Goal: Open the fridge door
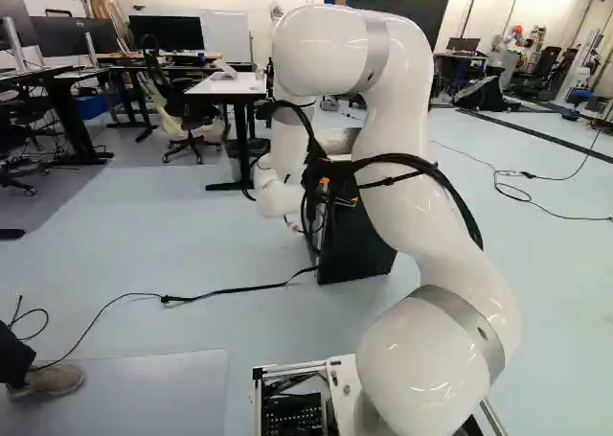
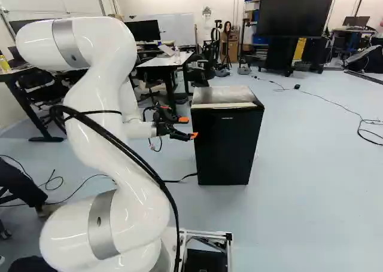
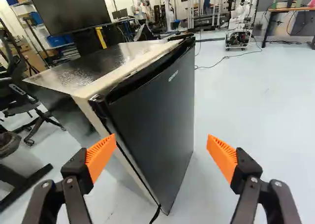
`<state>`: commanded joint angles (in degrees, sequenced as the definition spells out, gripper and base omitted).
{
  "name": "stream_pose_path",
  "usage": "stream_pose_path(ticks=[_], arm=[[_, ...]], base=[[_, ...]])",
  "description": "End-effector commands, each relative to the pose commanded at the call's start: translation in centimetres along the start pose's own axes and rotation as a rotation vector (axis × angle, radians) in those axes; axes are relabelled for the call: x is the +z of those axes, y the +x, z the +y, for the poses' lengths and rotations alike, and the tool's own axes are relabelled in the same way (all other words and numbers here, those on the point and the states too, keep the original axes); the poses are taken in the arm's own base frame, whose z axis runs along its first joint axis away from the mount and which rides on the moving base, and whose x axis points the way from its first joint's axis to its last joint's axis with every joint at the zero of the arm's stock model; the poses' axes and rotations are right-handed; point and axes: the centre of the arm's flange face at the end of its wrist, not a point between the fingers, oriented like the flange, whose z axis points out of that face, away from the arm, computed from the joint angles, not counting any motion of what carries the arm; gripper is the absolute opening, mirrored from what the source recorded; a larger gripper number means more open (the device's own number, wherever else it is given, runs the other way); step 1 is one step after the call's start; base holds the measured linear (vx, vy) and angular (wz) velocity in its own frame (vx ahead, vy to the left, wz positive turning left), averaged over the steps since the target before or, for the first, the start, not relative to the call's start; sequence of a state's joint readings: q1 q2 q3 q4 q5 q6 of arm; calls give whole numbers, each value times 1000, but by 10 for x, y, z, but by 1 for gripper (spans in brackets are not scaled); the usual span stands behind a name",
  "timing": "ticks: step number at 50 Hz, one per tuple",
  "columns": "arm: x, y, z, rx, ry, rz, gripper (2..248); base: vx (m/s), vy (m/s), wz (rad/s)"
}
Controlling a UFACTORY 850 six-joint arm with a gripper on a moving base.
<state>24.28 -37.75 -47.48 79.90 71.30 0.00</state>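
Black gripper (image 2: pixel 188 128), two fingers with orange pads (image 3: pixel 100 156): spread wide apart, nothing held between them.

Fridge (image 2: pixel 227 146), one, black, upright on the floor (image 3: pixel 256 96): ahead of the gripper; in the right base view its edge lies just beside the fingertips, contact cannot be told.

Fridge door (image 3: pixel 160 106), one, dark, flat: closed against the body, seen ahead through the gap between the fingers; one pad overlaps its side edge in the wrist view, the other shows against the floor.

Fridge top (image 3: pixel 88 69), one, shiny with a pale worn border: ahead, beyond the fingers.

Black cable (image 3: pixel 155 215), one: at the foot of the fridge, between the fingers in the wrist view.

Large screen (image 3: pixel 71 5), one; another robot (image 3: pixel 238 17), one: both well beyond the gripper, past the fridge.
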Motion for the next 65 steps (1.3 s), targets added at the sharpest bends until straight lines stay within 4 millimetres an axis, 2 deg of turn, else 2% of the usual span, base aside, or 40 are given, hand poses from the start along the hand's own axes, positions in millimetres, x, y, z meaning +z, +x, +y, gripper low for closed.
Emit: stream_pose_path(ticks=[12, 37, 65], arm=[[-1, -4, -16, 15, 15, 2, 247], [14, -5, -39, 55, 10, 11, 247], [37, 1, -43, 82, -25, 23, 247]], base=[[0, 0, 0], [0, 0, 0], [0, 0, 0]])
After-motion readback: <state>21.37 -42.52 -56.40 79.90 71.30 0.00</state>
